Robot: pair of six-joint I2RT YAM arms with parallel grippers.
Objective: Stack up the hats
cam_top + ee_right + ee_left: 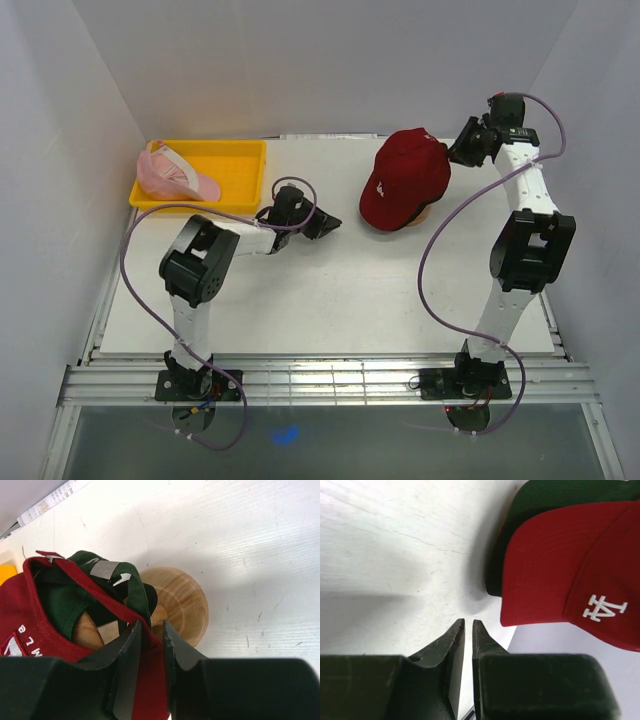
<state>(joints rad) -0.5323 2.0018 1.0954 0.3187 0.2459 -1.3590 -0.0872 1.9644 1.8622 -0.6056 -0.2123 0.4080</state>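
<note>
jaws first: your left gripper (468, 625) has its fingers nearly together, just a thin slit between the tips, and nothing in it. it sits close to the bare white table (330, 300), pointing at the hat pile from the brim side, not touching it. your right gripper (151, 627) is at the back of that pile, jaws a little apart, and the rear edge of the dark red cap (30, 595) runs right into the gap between them. from the wrist view you can't tell whether they pinch the fabric or only straddle it.

the red one sits on top of the wooden stand (182, 600), over a dark green cap (62, 605). the green one's back strap, with a silver sticker (105, 570) on it, pokes out under the red rim. from your left wrist you see the red brim and its white logo (602, 609), with the green brim showing underneath and beyond it. the stand's round base shows just past the right fingertips.

off at the far left, a pink cap (170, 175) lies in the yellow tray (235, 160), well apart from both grippers. in the top view your left gripper sits between the tray and the stack, nearer the stack.
</note>
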